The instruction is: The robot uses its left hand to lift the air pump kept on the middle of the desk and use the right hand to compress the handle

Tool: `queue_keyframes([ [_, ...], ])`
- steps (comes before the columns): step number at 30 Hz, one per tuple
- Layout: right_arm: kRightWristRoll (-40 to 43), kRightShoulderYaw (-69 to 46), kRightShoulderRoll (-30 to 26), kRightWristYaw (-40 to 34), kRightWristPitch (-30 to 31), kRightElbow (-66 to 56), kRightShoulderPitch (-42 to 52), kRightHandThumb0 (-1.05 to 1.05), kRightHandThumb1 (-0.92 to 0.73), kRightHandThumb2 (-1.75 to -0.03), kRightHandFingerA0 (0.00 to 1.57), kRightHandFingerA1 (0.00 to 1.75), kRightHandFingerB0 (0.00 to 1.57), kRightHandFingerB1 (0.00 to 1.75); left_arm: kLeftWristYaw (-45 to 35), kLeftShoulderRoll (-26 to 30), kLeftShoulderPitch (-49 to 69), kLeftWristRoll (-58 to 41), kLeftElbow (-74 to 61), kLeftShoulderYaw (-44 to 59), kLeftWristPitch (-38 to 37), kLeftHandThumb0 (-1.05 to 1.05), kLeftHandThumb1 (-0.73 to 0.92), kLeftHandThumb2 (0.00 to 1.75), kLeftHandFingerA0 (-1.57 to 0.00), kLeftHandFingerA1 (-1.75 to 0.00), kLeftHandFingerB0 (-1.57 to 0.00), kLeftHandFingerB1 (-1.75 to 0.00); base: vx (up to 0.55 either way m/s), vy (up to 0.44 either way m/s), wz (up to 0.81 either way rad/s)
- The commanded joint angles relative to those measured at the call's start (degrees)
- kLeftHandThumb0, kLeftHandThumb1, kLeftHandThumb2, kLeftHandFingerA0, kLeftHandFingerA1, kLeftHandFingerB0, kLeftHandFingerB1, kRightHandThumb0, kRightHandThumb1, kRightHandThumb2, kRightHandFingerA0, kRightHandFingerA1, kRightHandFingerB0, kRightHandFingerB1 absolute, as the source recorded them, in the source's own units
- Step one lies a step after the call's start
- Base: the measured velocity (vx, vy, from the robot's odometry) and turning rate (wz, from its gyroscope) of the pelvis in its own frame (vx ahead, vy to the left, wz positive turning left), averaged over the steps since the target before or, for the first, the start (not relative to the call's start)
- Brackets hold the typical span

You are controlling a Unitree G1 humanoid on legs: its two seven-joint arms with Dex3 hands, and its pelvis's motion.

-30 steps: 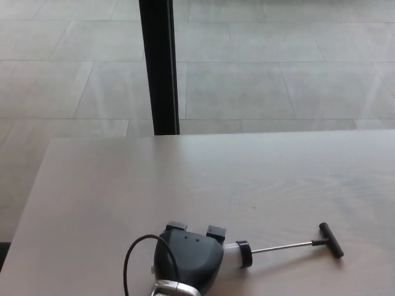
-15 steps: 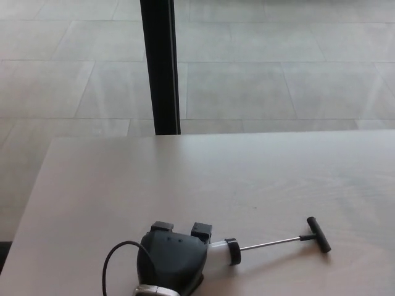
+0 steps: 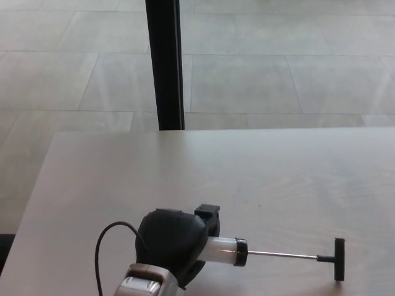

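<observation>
My left hand (image 3: 173, 240) comes up from the bottom edge of the head view and is shut on the air pump (image 3: 221, 250). Only the end of the pump's pale cylinder with its black cap shows past the fingers. A thin metal rod runs right from the cap to a black T-handle (image 3: 337, 259), pulled out and held just above the desk (image 3: 247, 172). The pump lies roughly level, pointing right. A black cable (image 3: 102, 253) loops from my left wrist. My right hand does not show.
The pale wooden desk fills the lower half of the view, its left edge slanting down at the left. Beyond its far edge lie grey floor tiles and a black vertical post (image 3: 165, 61).
My left hand has turned and raised the pump, so more of the cylinder shows and the rod lies level. The T-handle has swung right and lower in the picture. The camera has shifted a little.
</observation>
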Motion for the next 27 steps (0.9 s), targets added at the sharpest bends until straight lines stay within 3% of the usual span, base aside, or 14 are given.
queue_keyframes([
  [1,-0.6,3.0,2.6,-2.5,6.7,0.7,-4.3,-1.04,-0.92,-1.02,0.00,0.00,0.00,0.00,3.3,0.1,-3.0,-4.7,0.3,2.1,-7.3,-0.12,0.54,1.19,-0.88,-1.75,-0.73,-1.54,0.00,0.000,0.00],
  [2,-0.7,3.5,3.4,-2.9,7.2,0.8,-4.7,-1.03,-0.92,-1.02,0.00,0.00,0.00,0.00,3.2,0.0,-2.9,-4.8,0.2,2.3,-7.2,-0.20,0.54,1.15,-1.19,-1.44,-0.91,-1.24,0.00,0.000,0.00],
  [3,-1.1,4.2,3.7,-3.1,7.8,0.7,-5.0,-1.03,-0.92,-1.01,0.00,0.00,0.00,0.00,2.5,-0.2,-3.1,-4.7,0.2,2.3,-6.7,-0.14,0.58,1.14,-0.88,-1.75,-0.69,-1.52,0.00,0.000,0.00],
  [7,-1.2,6.1,5.6,-3.3,9.1,-0.2,-5.7,-1.02,-0.92,-1.03,0.00,0.00,0.00,0.00,2.0,-0.4,-3.3,-4.7,0.6,2.8,-6.1,-0.16,0.53,1.14,-1.19,-1.45,-0.89,-1.22,0.00,0.000,0.00],
  [8,-1.2,6.3,5.8,-3.6,9.8,-0.7,-5.6,-1.02,-0.92,-1.03,0.00,0.00,0.00,0.00,1.9,-0.5,-3.3,-4.9,0.5,2.9,-6.0,-0.16,0.53,1.14,-1.19,-1.45,-0.89,-1.22,0.00,0.000,0.00],
  [9,-1.4,6.4,6.0,-3.8,9.9,-0.8,-5.7,-1.01,-0.92,-1.03,0.00,0.00,0.00,0.00,2.5,-0.5,-3.2,-5.1,0.8,3.1,-6.4,-0.08,0.55,1.12,-0.88,-1.75,-0.71,-1.52,0.00,0.000,0.00],
  [13,-0.9,6.2,8.3,-5.4,11.1,-2.0,-5.2,-1.01,-0.92,-0.96,0.00,0.00,0.00,0.00,3.5,-0.4,-3.5,-5.3,1.6,3.5,-7.2,-0.07,0.56,1.13,-0.90,-1.75,-0.72,-1.55,0.00,0.000,0.00],
  [14,-1.7,6.5,8.8,-5.9,10.5,-2.2,-4.1,-1.04,-0.91,-1.36,0.00,0.13,0.00,0.00,5.0,-0.2,-3.6,-4.8,2.4,3.3,-7.9,-0.08,0.55,1.13,-0.89,-1.75,-0.74,-1.52,0.00,0.000,0.00],
  [18,-2.1,5.7,9.6,-6.2,9.2,-1.9,-2.6,-1.04,-0.92,-1.36,0.00,0.11,0.00,0.00,4.8,0.1,-3.1,-4.7,2.4,3.3,-7.7,-0.09,0.54,1.14,-0.92,-1.75,-0.75,-1.48,0.00,0.000,0.00],
  [19,-1.9,5.4,9.7,-6.2,9.3,-2.2,-2.2,-1.04,-0.92,-1.36,0.00,0.11,0.00,0.00,4.3,0.2,-2.7,-5.0,2.0,3.6,-7.5,-0.15,0.53,1.15,-1.21,-1.42,-0.94,-1.21,0.00,0.000,0.00],
  [22,-1.7,4.7,9.4,-5.8,8.4,-1.6,-2.0,-1.05,-0.92,-1.36,0.00,0.11,0.00,0.00,6.0,0.4,-2.5,-4.8,2.4,4.0,-7.9,-0.06,0.52,1.17,-0.90,-1.75,-0.76,-1.49,0.00,0.000,0.00],
  [23,-1.5,4.3,9.2,-5.4,8.0,-1.5,-1.7,-1.05,-0.91,-1.35,0.00,0.11,0.00,0.00,6.0,0.9,-3.1,-3.7,2.6,3.8,-7.3,-0.16,0.52,1.15,-1.19,-1.41,-0.93,-1.20,0.00,0.000,0.00],
  [25,-1.8,3.9,8.5,-5.1,8.0,-2.3,-1.1,-1.05,-0.92,-1.36,0.00,0.11,0.00,0.00,6.6,1.3,-3.7,-3.7,2.9,4.2,-7.5,-0.10,0.53,1.21,-0.94,-1.75,-0.79,-1.43,0.00,0.000,0.00],
  [27,-2.2,3.6,7.3,-4.2,7.8,-2.4,-0.6,-1.04,-0.91,-1.35,0.00,0.11,0.00,0.00,5.6,1.1,-3.6,-5.1,2.3,5.1,-7.3,-0.12,0.57,1.17,-0.94,-1.75,-0.77,-1.42,0.00,0.000,0.00],
])
